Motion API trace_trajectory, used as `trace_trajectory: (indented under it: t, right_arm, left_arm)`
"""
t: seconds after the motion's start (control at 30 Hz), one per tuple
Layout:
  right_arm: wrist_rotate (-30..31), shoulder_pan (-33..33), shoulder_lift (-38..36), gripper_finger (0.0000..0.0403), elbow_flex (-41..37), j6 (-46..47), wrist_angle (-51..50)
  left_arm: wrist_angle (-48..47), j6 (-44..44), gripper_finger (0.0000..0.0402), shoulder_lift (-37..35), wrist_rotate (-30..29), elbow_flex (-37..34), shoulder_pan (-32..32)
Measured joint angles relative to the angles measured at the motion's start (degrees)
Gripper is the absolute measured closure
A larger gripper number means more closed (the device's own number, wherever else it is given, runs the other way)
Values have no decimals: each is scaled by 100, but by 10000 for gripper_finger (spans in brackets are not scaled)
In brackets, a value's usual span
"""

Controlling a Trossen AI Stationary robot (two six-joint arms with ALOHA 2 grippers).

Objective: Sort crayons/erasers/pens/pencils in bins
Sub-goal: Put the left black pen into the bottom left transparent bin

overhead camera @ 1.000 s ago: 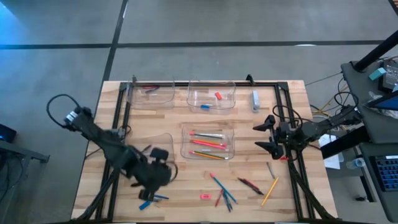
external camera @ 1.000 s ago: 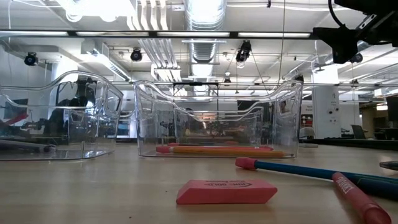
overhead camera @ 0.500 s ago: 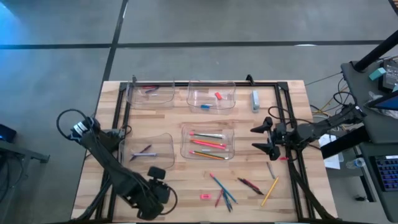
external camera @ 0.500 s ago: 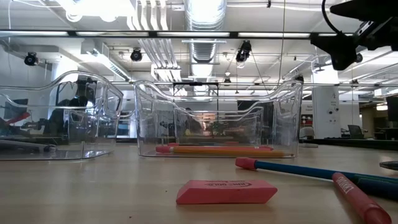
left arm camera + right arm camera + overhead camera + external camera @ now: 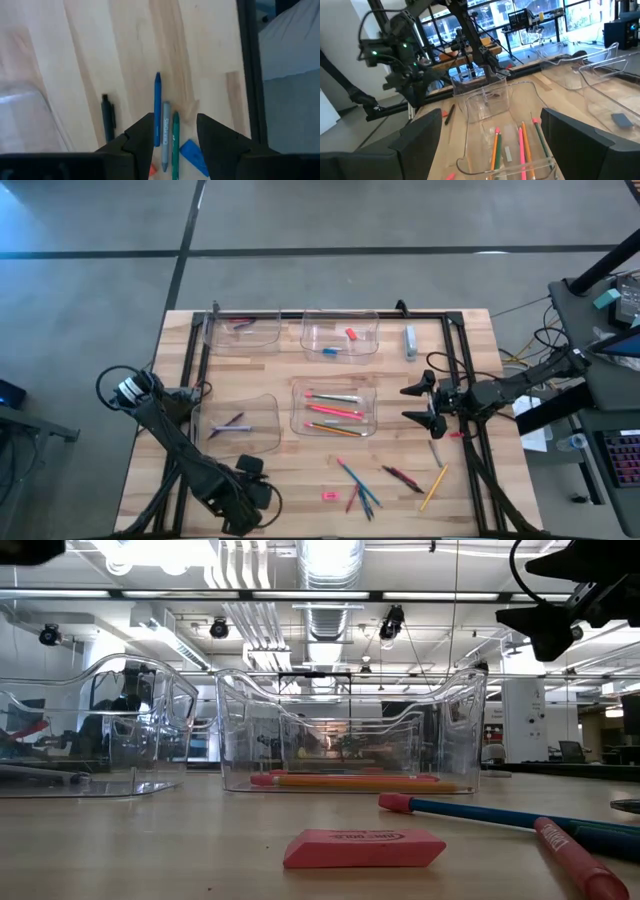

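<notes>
From the high view I have the left gripper (image 5: 243,498) low over the near-left corner of the tabletop (image 5: 150,450), its arm hiding what lies under it. The right gripper (image 5: 420,404) hangs near the right edge, fingers spread wide and holding nothing. Four bins sit inside the frame: the far-left bin (image 5: 242,330), the far-middle bin (image 5: 340,334) with a red eraser (image 5: 351,334), the left-middle bin (image 5: 238,423) with a dark pen (image 5: 228,424) lying aslant, and the centre bin (image 5: 334,408), where the pencils (image 5: 336,411) lie with their long axes running left to right. Near the front edge a loose cluster of pencils and crayons (image 5: 358,488) fans out diagonally beside a pink eraser (image 5: 329,496); a dark pen (image 5: 404,476) and a yellow pencil (image 5: 433,487) lie slanted nearer the right edge.

In the low view, that pink eraser (image 5: 364,848) lies flat in front, with a teal pencil (image 5: 480,814) pointing its pink tip toward the centre bin (image 5: 350,730).

Through the left wrist view, my fingers (image 5: 141,140) stand partly apart and empty above three sticks lying side by side, all lengthwise away from the camera: a blue one (image 5: 157,109), a grey crayon (image 5: 166,135) and a green one (image 5: 175,144). A blue eraser (image 5: 195,155) lies just beside them, a black pen (image 5: 107,118) parallel and apart.

In the right wrist view the wide fingers (image 5: 420,140) frame the centre bin (image 5: 507,130), pencils (image 5: 522,143) pointing along its length.
</notes>
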Motion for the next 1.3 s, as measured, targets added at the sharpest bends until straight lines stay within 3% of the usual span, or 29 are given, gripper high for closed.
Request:
trace_trajectory:
  t: [0.4,1.3]
  right_arm:
    - [8,0,-2,78,-1,-2,59]
    - [10,0,-2,78,-1,-4,80]
  left_arm:
    - [1027,-428,270,-191,-63,-1370,136]
    - [1840,-396,270,-216,-334,-2254,535]
